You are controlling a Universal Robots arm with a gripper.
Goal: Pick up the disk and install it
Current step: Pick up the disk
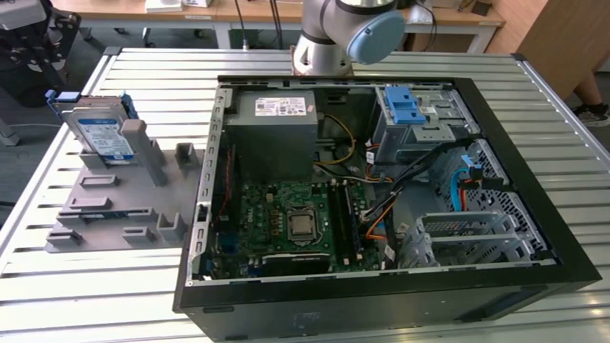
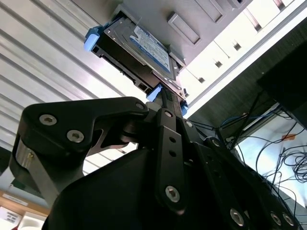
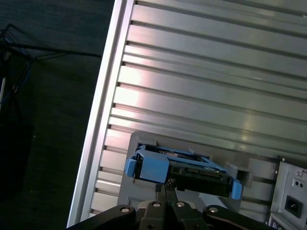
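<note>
The disk [image 1: 98,132], a silver drive with a white-and-blue label in a blue carrier frame, stands on edge in a slot at the far end of the grey fixture [image 1: 124,207], at the exterior view's left. Both wrist views look down on the disk [image 3: 184,171] [image 2: 139,48] from close by. My gripper [image 3: 166,190] [image 2: 165,96] points toward it with the black fingers together and nothing held. In the exterior view, my gripper is just above and behind the disk and the arm's joint [image 1: 348,28] sits behind the computer case.
An open computer case [image 1: 381,186] lies on the slatted metal table [image 1: 76,286], with a grey power-supply box [image 1: 276,118], a motherboard [image 1: 296,221] and a metal drive cage with blue latches [image 1: 419,111] inside. The table edge [image 3: 98,115] drops to dark floor beside the fixture.
</note>
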